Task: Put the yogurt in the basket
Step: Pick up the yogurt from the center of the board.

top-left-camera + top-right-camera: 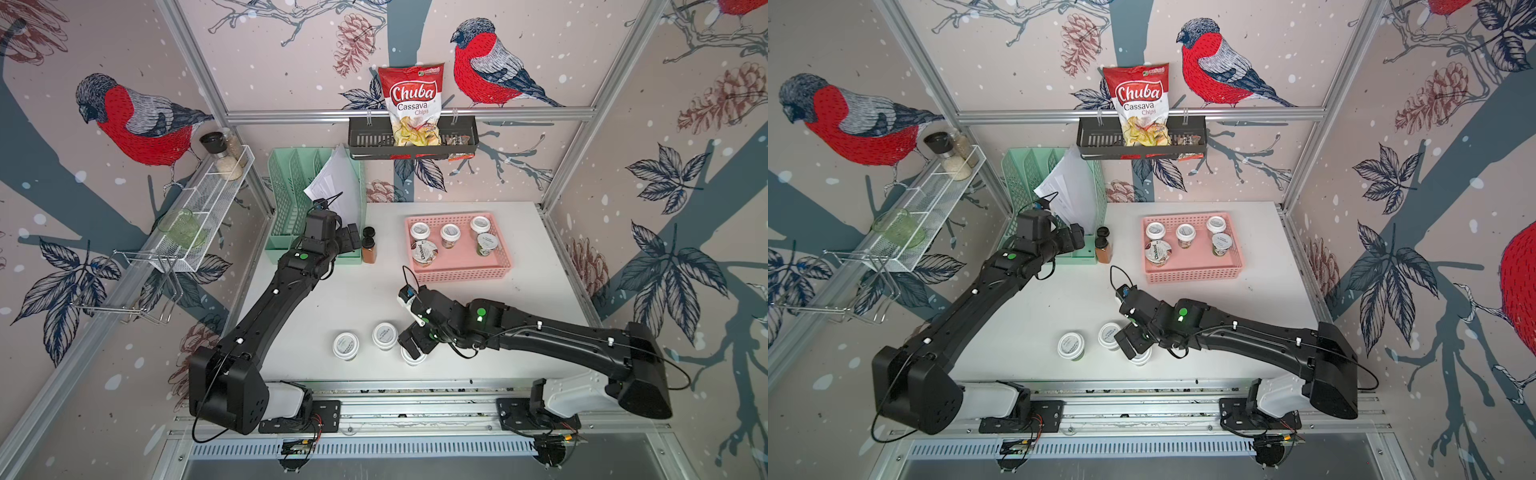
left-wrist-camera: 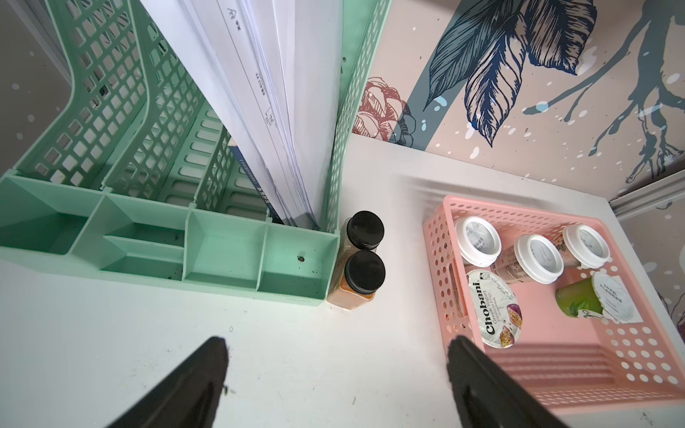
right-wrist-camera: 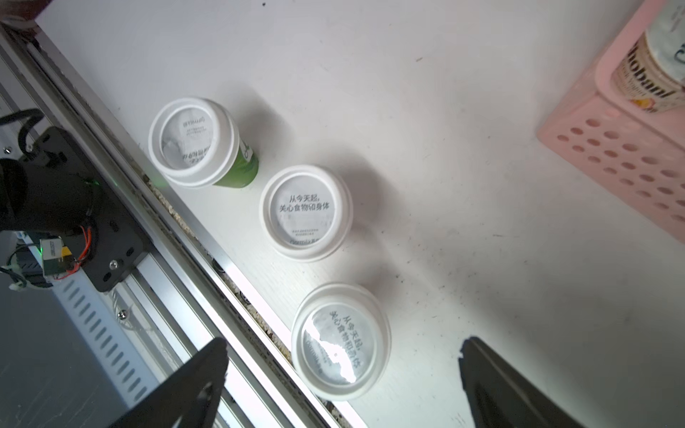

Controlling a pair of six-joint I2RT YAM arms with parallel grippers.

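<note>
Right gripper [image 3: 343, 346] is wide open above a jar [image 3: 340, 342] at the tabletop [image 3: 444, 111] front edge, holding nothing. Left gripper [image 2: 337, 370] is open and empty near the basket [image 2: 556, 389].

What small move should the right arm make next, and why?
Probably lower the open right gripper around the jar beneath it: the jaws stand wide either side of it, gripping nothing, and it stands outside the basket.

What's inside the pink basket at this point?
The basket holds five yogurts: the Chobani cup and four white-lidded jars, all lid-up. The basket floor directly beneath them is covered, and the sealed lids hide their contents.
</note>
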